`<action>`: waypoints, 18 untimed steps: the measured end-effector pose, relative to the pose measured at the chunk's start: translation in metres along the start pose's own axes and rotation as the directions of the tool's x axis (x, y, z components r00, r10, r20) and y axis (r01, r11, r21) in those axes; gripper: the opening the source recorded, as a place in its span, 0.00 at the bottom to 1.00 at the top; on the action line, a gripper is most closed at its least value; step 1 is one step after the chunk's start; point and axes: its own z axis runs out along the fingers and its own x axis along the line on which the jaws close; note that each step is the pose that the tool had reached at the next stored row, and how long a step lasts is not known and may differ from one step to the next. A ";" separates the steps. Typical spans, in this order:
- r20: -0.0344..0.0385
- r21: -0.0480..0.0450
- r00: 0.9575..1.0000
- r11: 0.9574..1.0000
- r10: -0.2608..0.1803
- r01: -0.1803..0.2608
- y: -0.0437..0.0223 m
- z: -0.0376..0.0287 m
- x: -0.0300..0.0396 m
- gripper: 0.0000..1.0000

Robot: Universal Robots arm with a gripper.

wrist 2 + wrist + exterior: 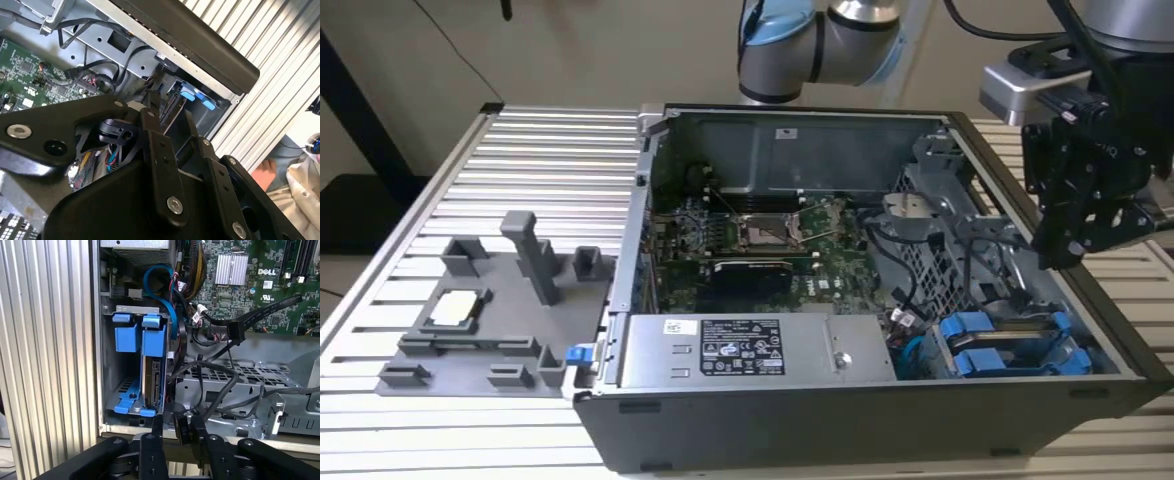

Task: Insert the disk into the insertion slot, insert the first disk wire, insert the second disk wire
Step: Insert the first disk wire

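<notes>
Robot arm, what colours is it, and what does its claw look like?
The arm is silvery grey with round, light blue joint caps. Its claw is black, built from jointed bars held by silver bolts. A grey box is mounted at the wrist.

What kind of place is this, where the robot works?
Probably a robot lab or workshop bench: a robot arm reaches over an open computer case, which sits on a ribbed metal table beside grey holders.

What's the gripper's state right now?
Gripper: partly open, though whether it is opening, closing or still cannot be told; it hangs close to the disk, which sits in the insertion slot.
</notes>
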 end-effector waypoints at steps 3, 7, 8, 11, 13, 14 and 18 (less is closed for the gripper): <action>0.000 0.000 1.000 1.000 0.000 0.000 0.0000 0.0000 0.0000 0.26; 0.000 0.000 1.000 1.000 0.000 0.000 0.0000 0.0000 -0.0001 0.20; 0.000 0.000 1.000 1.000 0.000 0.000 0.0000 0.0000 -0.0001 0.20; 0.000 0.000 1.000 1.000 0.000 0.000 0.0000 0.0002 -0.0002 0.19; 0.000 -0.005 1.000 1.000 0.000 0.000 0.0000 0.0011 0.0009 0.19; 0.000 -0.013 1.000 1.000 -0.001 0.001 -0.0006 0.0018 0.0020 0.19; 0.003 -0.049 1.000 0.999 -0.003 0.004 -0.0033 0.0045 0.0079 0.19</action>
